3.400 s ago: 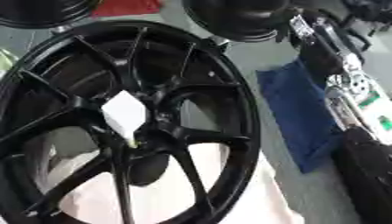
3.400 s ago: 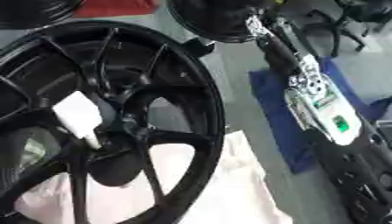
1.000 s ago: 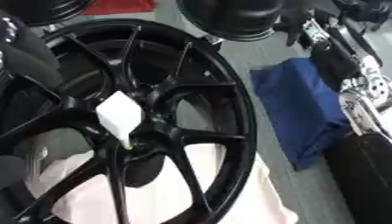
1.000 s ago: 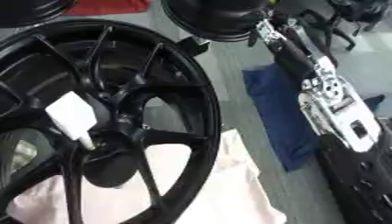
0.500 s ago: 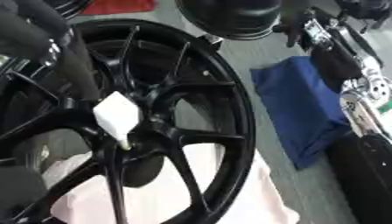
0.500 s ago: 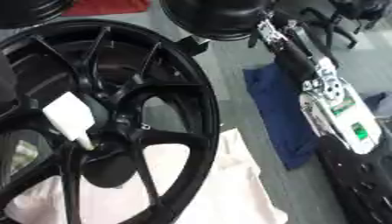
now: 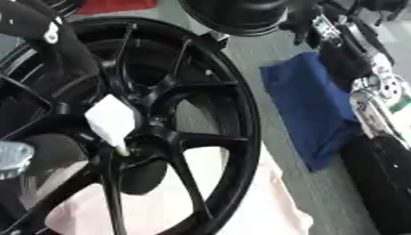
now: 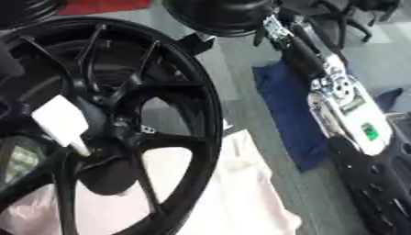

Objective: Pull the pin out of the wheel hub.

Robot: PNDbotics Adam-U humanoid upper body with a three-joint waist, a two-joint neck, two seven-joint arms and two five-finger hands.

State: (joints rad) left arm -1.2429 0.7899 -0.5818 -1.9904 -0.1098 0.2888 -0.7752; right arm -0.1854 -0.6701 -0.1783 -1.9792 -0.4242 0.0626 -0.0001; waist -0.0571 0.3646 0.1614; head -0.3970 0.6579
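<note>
Now the left arm (image 7: 48, 50) has swung in from the upper left over the black wheel (image 7: 233, 133), nearing the white pin (image 7: 111, 120) at centre left; whether its fingers are open or closed, I cannot tell.

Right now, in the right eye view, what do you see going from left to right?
White pin in the wheel hub, then the black wheel's rim, then the blue cloth, then the robot's right arm with its silver and white parts.
</note>
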